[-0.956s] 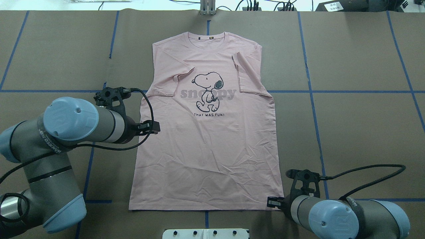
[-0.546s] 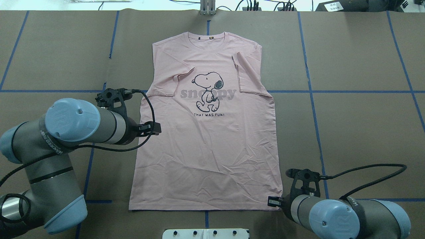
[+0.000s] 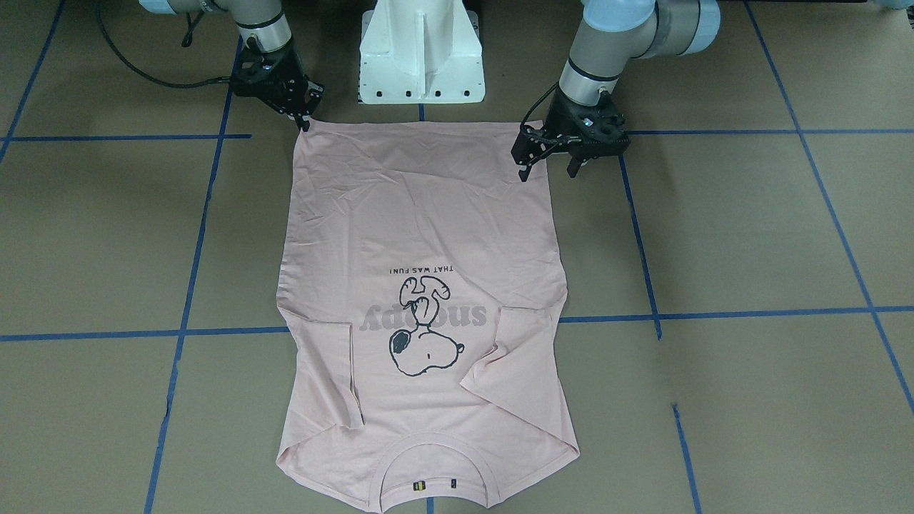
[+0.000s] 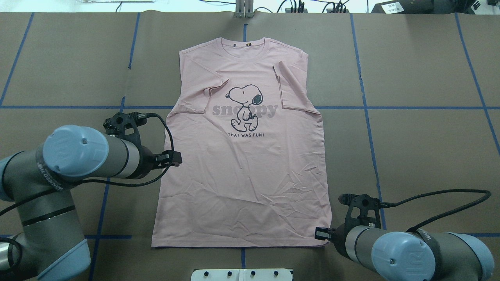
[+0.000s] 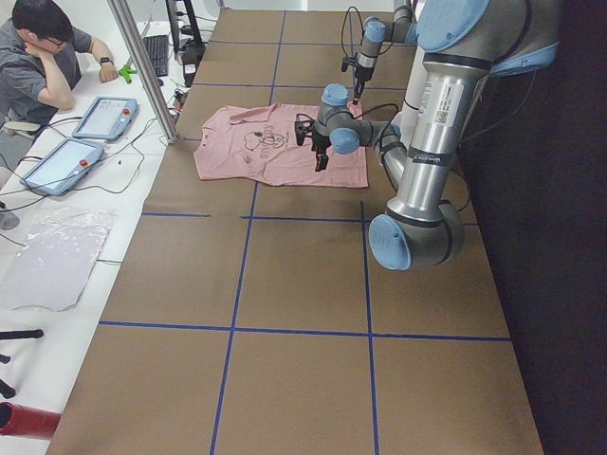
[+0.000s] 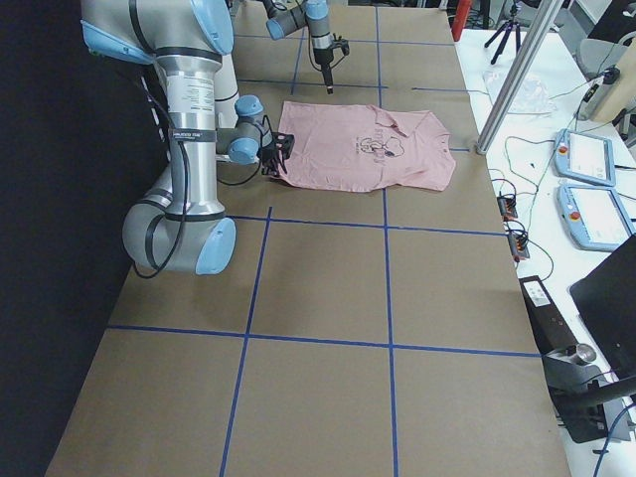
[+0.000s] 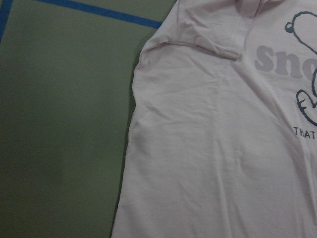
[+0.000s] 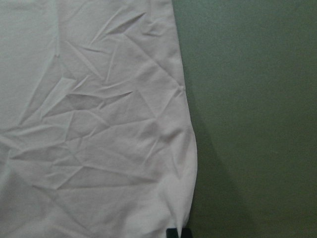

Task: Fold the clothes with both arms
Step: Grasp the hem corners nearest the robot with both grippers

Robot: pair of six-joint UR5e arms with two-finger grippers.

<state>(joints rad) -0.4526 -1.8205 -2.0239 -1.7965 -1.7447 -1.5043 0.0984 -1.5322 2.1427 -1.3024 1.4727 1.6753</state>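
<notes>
The pale pink T-shirt (image 4: 242, 175) lies flat on the brown table, print up, collar far from me and both sleeves folded inward. It also shows in the front view (image 3: 421, 214). My left gripper (image 4: 175, 158) hovers over the shirt's left side edge below the sleeve, open and empty, its fingers spread in the front view (image 3: 548, 171). The left wrist view shows that shirt edge (image 7: 208, 148) with no fingers in it. My right gripper (image 4: 322, 235) is low at the hem's right corner (image 3: 305, 123) and looks shut on it. A dark fingertip (image 8: 173, 233) meets the cloth corner.
The white pedestal base (image 3: 421, 50) stands just behind the hem. Blue tape lines (image 4: 367, 128) cross the brown table cover. A metal post (image 5: 142, 66) and a side desk with a seated person (image 5: 43, 57) and tablets lie beyond the shirt's collar end.
My left arm has drawn back toward me and a little left, along the shirt's left edge. My right arm has risen slightly and its gripper has closed; the hem corner there looks a bit pulled in.
</notes>
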